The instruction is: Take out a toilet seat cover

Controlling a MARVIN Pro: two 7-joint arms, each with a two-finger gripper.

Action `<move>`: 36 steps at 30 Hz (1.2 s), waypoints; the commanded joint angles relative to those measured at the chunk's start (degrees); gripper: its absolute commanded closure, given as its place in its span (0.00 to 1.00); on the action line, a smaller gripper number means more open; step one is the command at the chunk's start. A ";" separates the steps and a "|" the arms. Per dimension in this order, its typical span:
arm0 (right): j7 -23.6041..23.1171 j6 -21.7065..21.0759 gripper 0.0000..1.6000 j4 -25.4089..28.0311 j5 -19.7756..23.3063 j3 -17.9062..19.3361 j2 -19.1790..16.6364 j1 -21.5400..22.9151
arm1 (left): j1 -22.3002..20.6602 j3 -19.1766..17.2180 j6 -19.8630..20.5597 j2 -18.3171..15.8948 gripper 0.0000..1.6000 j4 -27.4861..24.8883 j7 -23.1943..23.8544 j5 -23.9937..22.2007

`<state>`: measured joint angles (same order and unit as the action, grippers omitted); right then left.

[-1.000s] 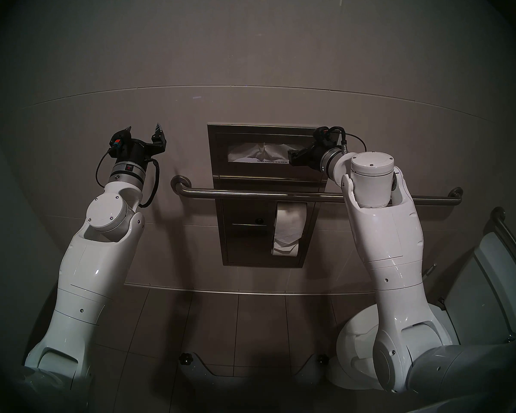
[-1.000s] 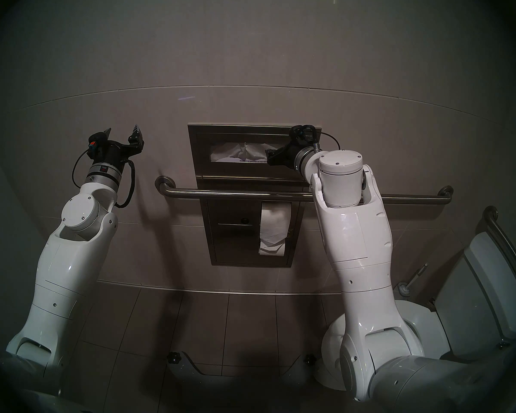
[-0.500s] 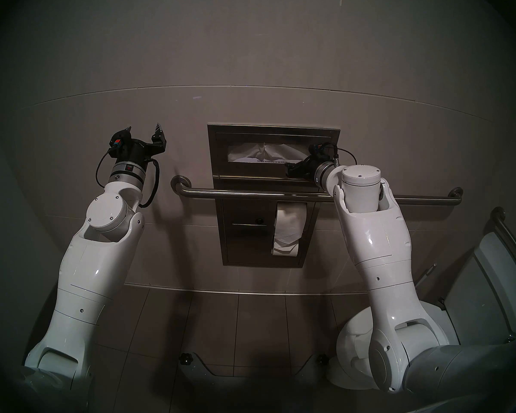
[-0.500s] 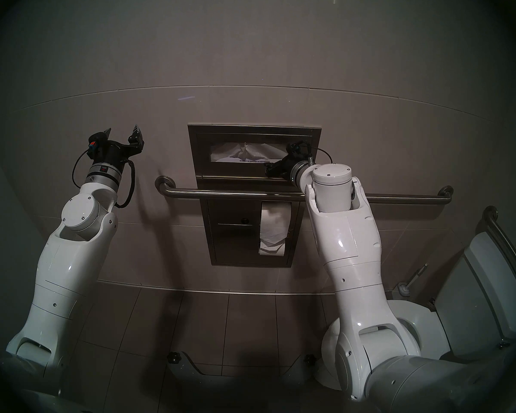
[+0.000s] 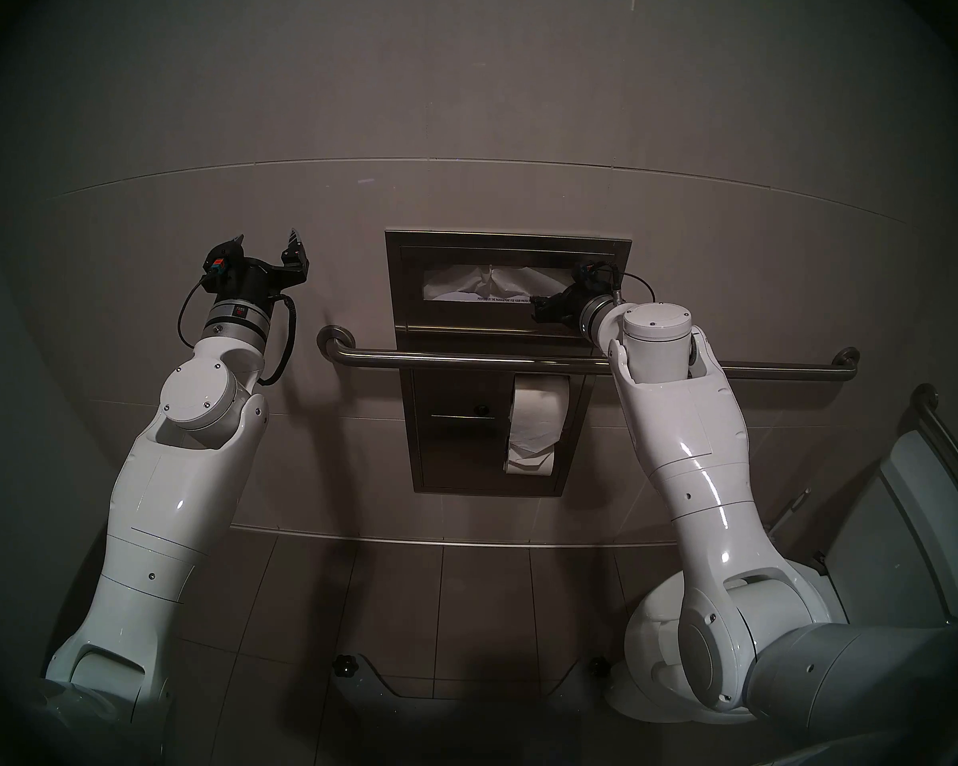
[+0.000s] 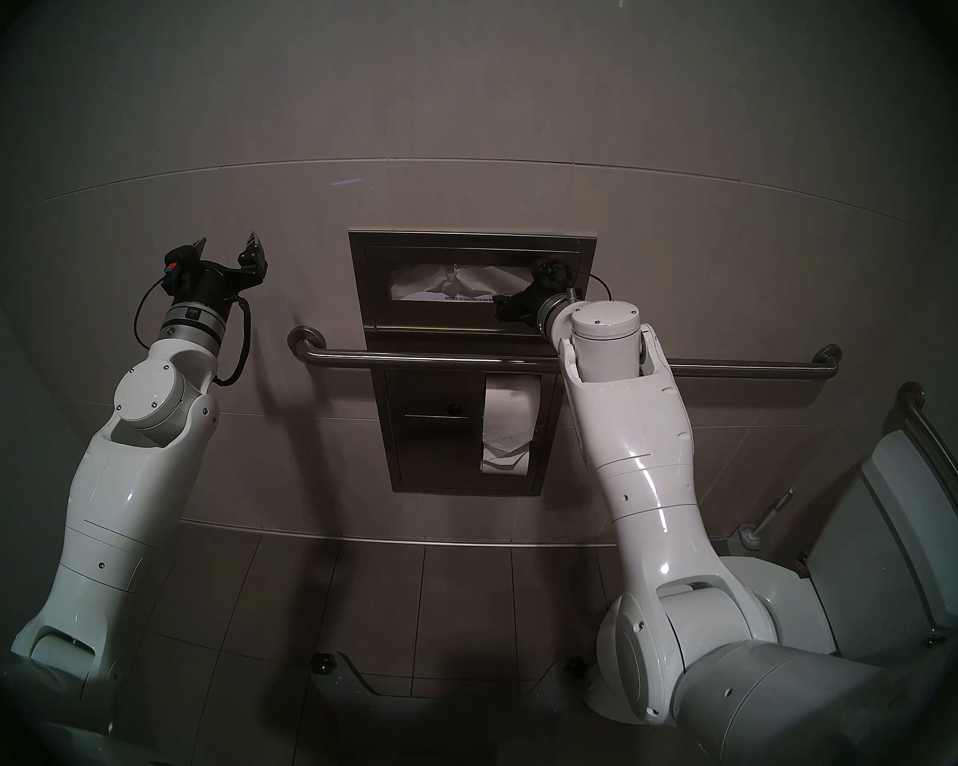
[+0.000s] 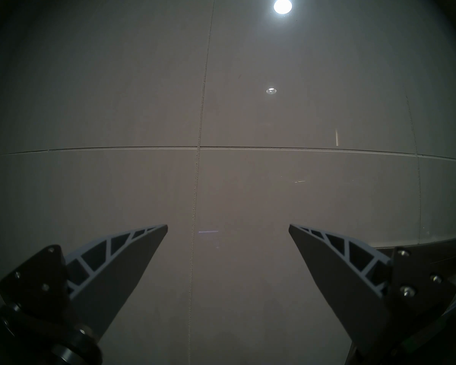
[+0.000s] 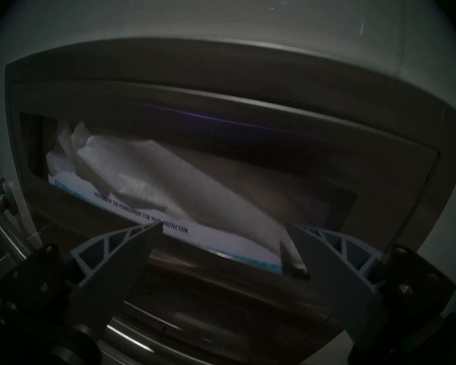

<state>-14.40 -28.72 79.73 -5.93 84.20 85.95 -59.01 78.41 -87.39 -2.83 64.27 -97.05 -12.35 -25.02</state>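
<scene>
At the steel wall dispenser [image 5: 507, 245], the right gripper [image 8: 223, 228], jaws spread wide and empty, sits at the slot's lower right edge, where the crumpled white toilet seat cover [image 8: 153, 172] lies inside; it should pinch a loose fold and pull outward gently.

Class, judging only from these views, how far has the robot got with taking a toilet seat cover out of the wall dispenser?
Done: the right gripper has reached the dispenser slot. In hand: its jaws stand open at the slot's lower edge, holding nothing. Left: grip the toilet seat cover, still crumpled inside, and pull it out. The left gripper is open by the wall.
</scene>
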 commanded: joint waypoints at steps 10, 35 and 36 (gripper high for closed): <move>2.94 6.39 0.00 -3.09 -0.54 1.20 1.45 6.04 | -1.83 -0.40 -0.56 -0.11 0.00 -1.59 0.09 -0.01; 3.11 7.81 1.00 -1.97 -0.68 2.61 1.79 3.32 | -1.85 -0.39 -0.58 -0.13 0.00 -1.61 0.07 -0.03; 3.06 7.80 1.00 -1.82 -0.66 2.68 1.75 3.12 | -1.85 -0.39 -0.58 -0.13 0.00 -1.61 0.07 -0.03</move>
<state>-11.31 -21.97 74.91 -6.88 86.50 87.77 -57.13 78.42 -87.37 -2.82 64.23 -97.04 -12.38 -25.05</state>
